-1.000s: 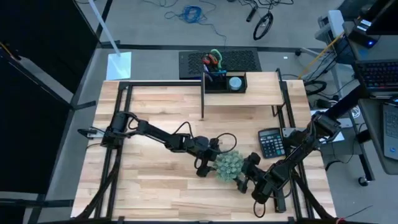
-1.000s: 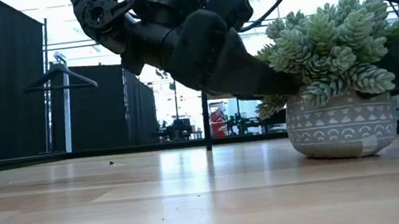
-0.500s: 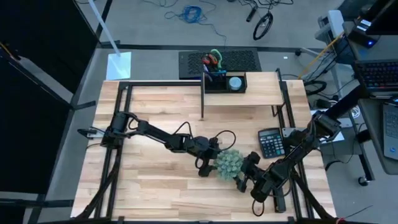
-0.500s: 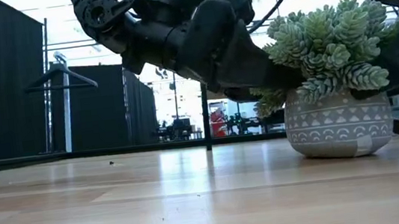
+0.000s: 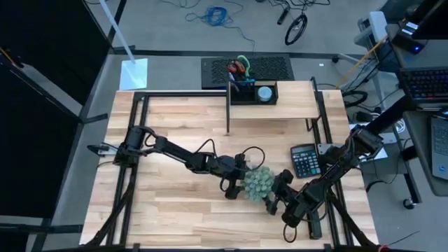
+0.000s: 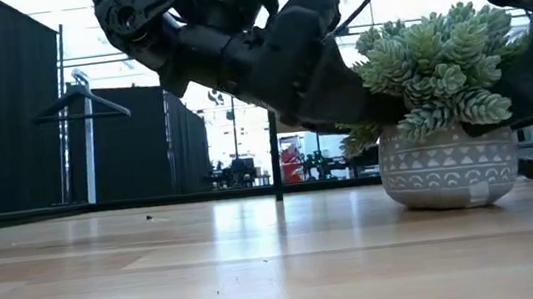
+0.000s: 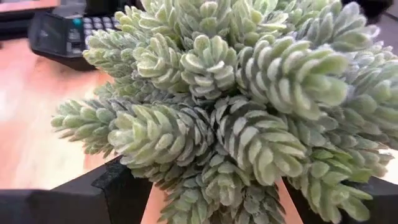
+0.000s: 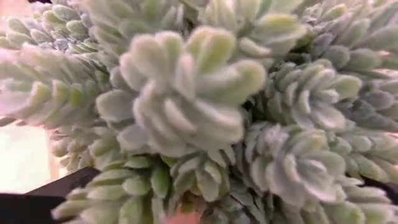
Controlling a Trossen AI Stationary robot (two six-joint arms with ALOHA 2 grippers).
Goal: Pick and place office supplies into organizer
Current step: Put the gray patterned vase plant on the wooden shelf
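Observation:
The fuzzy green plant (image 5: 257, 182) stands in its grey patterned pot (image 6: 450, 169) on the table's near middle, base on the wood. My left gripper (image 5: 236, 183) reaches it from the left and is open around its leafy head (image 7: 205, 81). My right gripper (image 5: 275, 196) stands open at the plant's right-near side, with leaves (image 8: 186, 93) between its fingers; whether they touch, I cannot tell. The black organizer (image 5: 253, 92) sits on the wooden shelf riser at the far side. It holds the scissors (image 5: 240, 68) and the round disc (image 5: 265, 92). My left gripper has the plant's leafy head low down, just above the pot rim (image 7: 155, 171), between its two widely spread fingers (image 7: 118, 186). The fingers come slanting down from the table's left. The plant stands upright with the pot's base on the table.
A black calculator (image 5: 304, 161) lies right of the plant, close to my right arm. The wooden shelf riser (image 5: 280, 110) spans the far middle on thin black legs. Bare wood stretches across the table's left half and near edge.
My left gripper has crept a little toward the table's far edge and right. The plant has slid with it, upright, slightly away from my right gripper.

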